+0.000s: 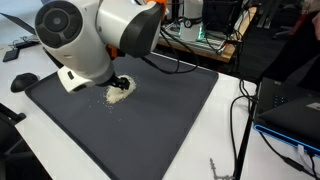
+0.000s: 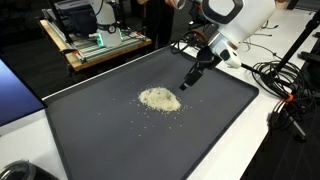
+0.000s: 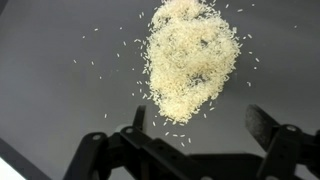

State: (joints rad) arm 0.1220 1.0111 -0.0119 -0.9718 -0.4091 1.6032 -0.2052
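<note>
1 dark mat (image 2: 120, 140), laid flat, seemingly so pale grains are kept visible. 1 arm (image 1: 95, 40), by which the rice pile (image 1: 119, 93) is partly hidden in an exterior view. 1 gripper (image 2: 188, 84), hung low just beside the rice pile, fingers spread wide, nothing held. 1 rice pile (image 2: 159, 98), heaped near mat centre. Stray grains (image 3: 95, 65), resolved most clearly in the wrist view

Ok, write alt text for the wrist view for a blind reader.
A heap of loose white rice grains lies on a flat dark grey mat, its edges thinning into scattered grains. Along the bottom edge, the black two-fingered gripper stands open and empty, short of the heap.
</note>
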